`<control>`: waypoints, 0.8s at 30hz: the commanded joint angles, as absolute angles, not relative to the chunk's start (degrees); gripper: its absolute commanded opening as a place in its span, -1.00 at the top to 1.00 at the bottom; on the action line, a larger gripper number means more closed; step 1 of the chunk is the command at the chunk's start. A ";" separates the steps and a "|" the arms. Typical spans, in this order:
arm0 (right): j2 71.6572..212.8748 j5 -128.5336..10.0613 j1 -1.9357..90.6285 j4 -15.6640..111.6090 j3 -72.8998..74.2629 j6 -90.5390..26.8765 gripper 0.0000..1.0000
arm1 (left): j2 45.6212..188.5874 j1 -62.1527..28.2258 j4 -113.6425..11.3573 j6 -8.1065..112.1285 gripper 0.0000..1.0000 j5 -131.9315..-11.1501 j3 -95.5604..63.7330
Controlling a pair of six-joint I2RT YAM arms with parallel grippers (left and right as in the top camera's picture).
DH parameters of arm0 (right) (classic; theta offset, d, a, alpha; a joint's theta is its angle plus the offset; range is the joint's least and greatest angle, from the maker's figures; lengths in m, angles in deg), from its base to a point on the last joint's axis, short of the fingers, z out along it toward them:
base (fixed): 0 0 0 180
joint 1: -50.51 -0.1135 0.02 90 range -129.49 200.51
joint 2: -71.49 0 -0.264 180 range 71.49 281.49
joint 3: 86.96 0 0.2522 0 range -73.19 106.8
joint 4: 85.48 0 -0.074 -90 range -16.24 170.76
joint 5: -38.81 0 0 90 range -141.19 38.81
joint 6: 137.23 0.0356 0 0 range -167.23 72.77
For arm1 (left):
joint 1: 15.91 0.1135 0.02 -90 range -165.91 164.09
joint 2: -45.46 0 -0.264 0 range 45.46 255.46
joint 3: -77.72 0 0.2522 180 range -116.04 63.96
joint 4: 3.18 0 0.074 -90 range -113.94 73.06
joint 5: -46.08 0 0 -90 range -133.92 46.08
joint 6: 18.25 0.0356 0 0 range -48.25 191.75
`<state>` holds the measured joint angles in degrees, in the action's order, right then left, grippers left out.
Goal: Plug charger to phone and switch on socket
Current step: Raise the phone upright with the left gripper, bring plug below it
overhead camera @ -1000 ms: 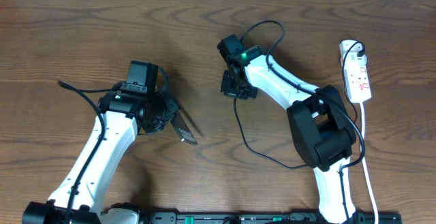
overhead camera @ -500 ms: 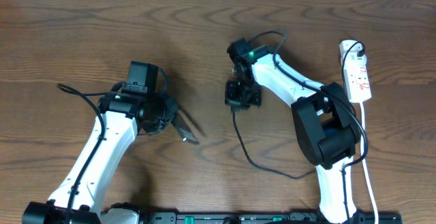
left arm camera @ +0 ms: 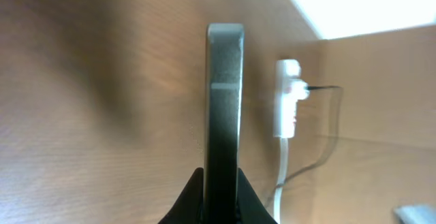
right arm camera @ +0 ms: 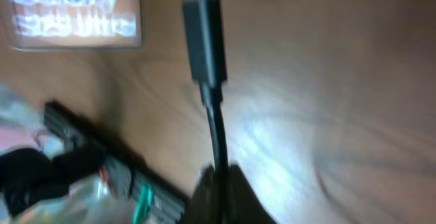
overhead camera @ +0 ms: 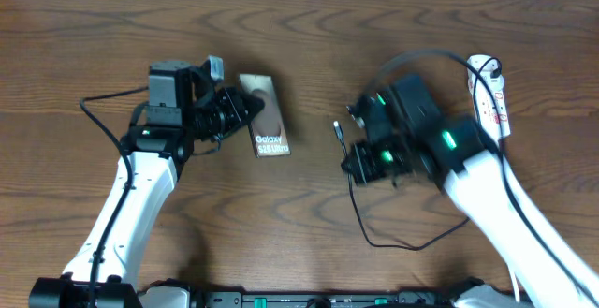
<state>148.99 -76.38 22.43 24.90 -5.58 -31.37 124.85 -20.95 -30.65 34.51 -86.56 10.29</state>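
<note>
The phone (overhead camera: 265, 115) is a light brown slab with white "Galaxy" lettering, face up in the overhead view. My left gripper (overhead camera: 241, 110) is shut on its left edge; in the left wrist view the phone (left arm camera: 224, 108) stands edge-on between the fingers (left arm camera: 222, 195). My right gripper (overhead camera: 353, 151) is shut on the charger cable (right arm camera: 216, 132) just behind its black connector tip (right arm camera: 204, 39). The tip (overhead camera: 338, 131) points toward the back, well apart from the phone. The phone's lettering (right arm camera: 71, 9) shows at the top left of the right wrist view. The socket (overhead camera: 490, 100) lies at the far right.
The charger cable (overhead camera: 402, 242) loops over the table below the right arm. The socket (left arm camera: 287, 105) and its white cord (left arm camera: 281, 183) show in the left wrist view. The left arm's black cable (overhead camera: 103, 125) arcs at the left.
The left gripper lifted the phone up and back and turned it face up. The right gripper moved right and toward the front with the cable tip. The right arm swung to the right.
</note>
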 commanded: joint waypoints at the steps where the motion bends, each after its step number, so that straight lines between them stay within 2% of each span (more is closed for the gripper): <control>1: 135.57 -83.81 22.68 34.50 -20.47 -32.64 0.98 | 124.44 -19.95 -22.67 34.93 0.85 -101.57 9.37; 6: 125.43 -88.38 22.65 54.98 -36.77 -23.35 0.97 | 124.44 -19.95 -15.50 30.38 0.85 -107.45 9.37; 10: 126.17 -96.95 22.65 75.13 -44.86 -14.72 0.98 | 124.44 -19.95 -13.17 29.40 0.85 -111.54 9.37; 13: 129.60 -97.34 22.65 80.77 -45.29 -12.92 0.98 | 124.44 -19.99 -10.61 25.01 0.85 -111.54 9.37; 18: 137.14 -103.00 22.65 94.95 -45.29 -6.91 0.98 | 124.44 -21.80 8.06 13.90 0.85 -109.75 9.37; 24: 142.78 -106.72 22.65 104.44 -45.29 -5.49 0.98 | 124.44 -23.42 15.36 10.06 0.86 -102.29 9.37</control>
